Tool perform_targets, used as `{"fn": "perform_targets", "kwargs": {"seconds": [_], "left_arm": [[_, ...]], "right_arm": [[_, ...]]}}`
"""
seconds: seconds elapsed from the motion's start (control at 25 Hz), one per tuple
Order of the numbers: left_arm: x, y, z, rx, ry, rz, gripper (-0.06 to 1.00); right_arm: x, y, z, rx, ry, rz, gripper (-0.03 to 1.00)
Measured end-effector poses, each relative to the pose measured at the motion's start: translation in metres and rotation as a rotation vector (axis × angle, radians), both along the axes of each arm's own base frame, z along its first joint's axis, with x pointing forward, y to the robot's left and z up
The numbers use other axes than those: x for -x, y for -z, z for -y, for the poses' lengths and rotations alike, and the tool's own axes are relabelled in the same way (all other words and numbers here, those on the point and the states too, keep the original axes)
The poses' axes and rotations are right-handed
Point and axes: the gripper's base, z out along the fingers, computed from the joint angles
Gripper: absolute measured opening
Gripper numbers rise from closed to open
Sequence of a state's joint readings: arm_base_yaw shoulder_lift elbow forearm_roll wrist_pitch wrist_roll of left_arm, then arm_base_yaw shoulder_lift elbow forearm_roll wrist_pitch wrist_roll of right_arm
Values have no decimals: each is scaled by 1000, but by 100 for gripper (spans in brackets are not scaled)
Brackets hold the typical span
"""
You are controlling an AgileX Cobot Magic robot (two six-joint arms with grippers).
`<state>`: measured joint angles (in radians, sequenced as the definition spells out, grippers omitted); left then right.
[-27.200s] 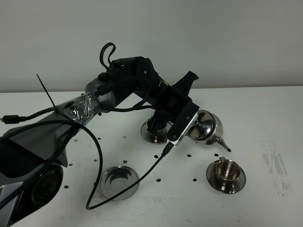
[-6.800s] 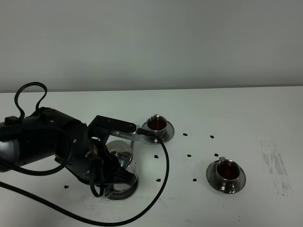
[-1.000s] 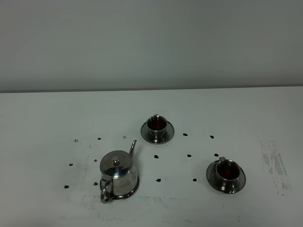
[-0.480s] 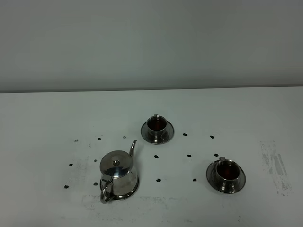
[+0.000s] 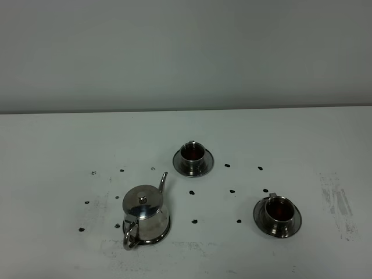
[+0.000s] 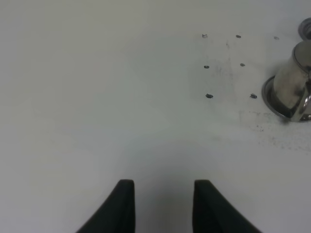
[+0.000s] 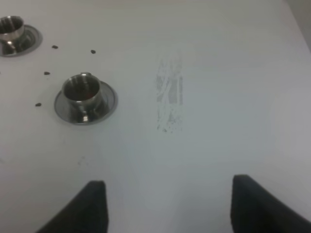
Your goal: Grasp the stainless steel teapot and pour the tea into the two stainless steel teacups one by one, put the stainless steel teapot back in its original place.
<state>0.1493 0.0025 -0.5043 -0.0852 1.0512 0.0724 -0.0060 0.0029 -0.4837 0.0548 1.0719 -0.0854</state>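
Both grippers spread and empty, left gripper (image 6: 163, 204) well apart from the teapot (image 6: 293, 82) on its saucer (image 6: 270, 97), right gripper (image 7: 167, 206) clear of the nearer teacup (image 7: 82, 92).

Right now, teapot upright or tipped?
Upright. The teapot sits level on its saucer, lid knob on top, spout pointing up toward the far cup. Nothing is gripping it.
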Motion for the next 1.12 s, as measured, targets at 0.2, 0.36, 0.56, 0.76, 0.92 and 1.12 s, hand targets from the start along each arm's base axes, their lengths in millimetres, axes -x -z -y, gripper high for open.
{"fn": "perform_targets", "kwargs": {"seconds": [0.2,0.36,0.56,0.76,0.92,1.12], "left_arm": [[0,0,0,-1,-2,0,35],[0,0,0,-1,-3,0,35],[0,0,0,-1,-3,0,35],[0,0,0,-1,-3,0,35],[0,0,0,-1,-3,0,35],[0,0,0,-1,-3,0,35]], "right_arm": [[0,0,0,0,0,0,56],[0,0,0,0,0,0,56],[0,0,0,0,0,0,56],[0,0,0,0,0,0,56],[0,0,0,0,0,0,56],[0,0,0,0,0,0,56]]}}
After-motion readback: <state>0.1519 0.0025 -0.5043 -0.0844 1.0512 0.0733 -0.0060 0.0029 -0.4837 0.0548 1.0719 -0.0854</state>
